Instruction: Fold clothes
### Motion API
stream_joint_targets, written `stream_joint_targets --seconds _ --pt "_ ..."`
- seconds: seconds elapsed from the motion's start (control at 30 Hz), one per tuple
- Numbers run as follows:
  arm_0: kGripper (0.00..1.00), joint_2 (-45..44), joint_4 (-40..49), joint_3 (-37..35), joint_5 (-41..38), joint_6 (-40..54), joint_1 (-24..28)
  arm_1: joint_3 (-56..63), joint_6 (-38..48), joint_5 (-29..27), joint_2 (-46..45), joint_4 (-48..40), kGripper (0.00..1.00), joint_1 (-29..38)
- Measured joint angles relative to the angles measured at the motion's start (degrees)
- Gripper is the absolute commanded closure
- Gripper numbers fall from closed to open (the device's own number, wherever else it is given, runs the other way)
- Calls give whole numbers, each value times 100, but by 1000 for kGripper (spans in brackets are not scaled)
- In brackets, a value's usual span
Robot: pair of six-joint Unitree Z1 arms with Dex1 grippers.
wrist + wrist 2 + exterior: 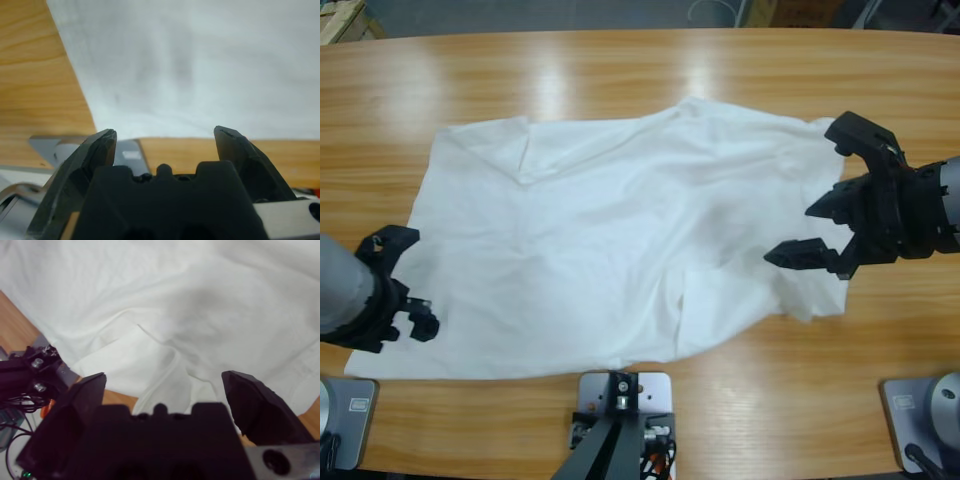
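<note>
Thin, creased white T-shirt [610,250] on glossy wooden table [620,70], both grippers' black fingers wide open, empty.

T-shirt [610,240] neck lettering too small to tell; arms cut off.

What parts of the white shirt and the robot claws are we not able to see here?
- T-shirt, both wrist views: cut off by the picture edges, only part shows.
- Neck lettering: too small in the high view.
- Table beneath the shirt: hidden by the fabric.
- Left gripper, high view: its arm covers part.
- Right gripper: shirt edge beneath is hidden.
</note>
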Motion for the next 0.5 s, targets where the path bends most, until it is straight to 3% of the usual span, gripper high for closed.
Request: stream_joint_targets --seconds 0.5 --pt "266 583 -1087 444 73 -486 -19 0 0 16 -63 0 59 0"
